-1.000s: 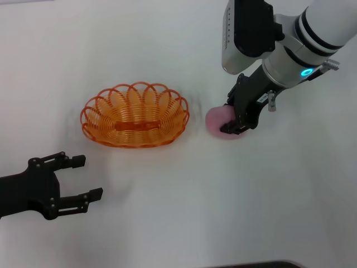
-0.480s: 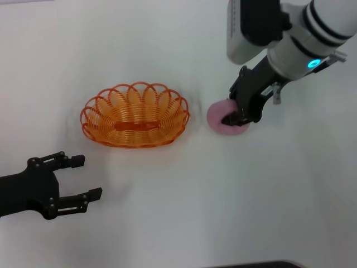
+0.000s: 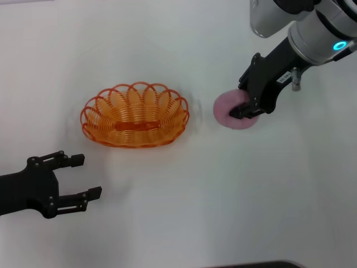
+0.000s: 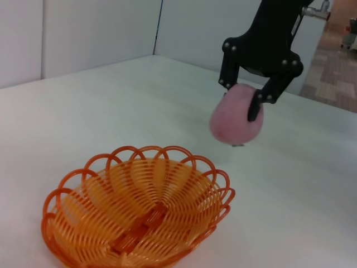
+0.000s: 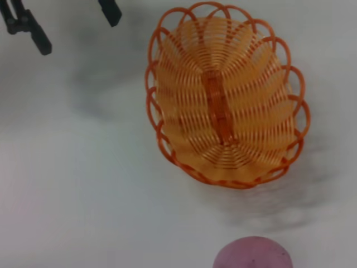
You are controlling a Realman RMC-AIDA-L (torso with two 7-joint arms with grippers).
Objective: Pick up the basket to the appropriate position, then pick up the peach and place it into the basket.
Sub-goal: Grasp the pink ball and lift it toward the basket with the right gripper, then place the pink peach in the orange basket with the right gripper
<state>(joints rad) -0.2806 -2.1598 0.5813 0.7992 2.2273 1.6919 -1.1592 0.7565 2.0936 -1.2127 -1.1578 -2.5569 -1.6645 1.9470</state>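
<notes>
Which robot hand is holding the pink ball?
The right gripper, on the white arm, is shut on the peach beside the basket. The left gripper is open, holding nothing, nearer the robot.

the peach (image 3: 231,109) is clamped in the right tool (image 3: 244,107) and held clear of the bench (image 3: 184,195), as seen in the left wrist view, to the right of the basket (image 3: 135,115). between peach and basket a strip of bare bench is left, crossed by nothing. the basket's bowl is unoccupied and open from above; its scalloped rim (image 4: 142,153) is the only raised edge along that line. the left tool (image 3: 70,178), fingers spread, is parked low near the bench's front left, well apart from the basket, so the near left corner is blocked.
</notes>
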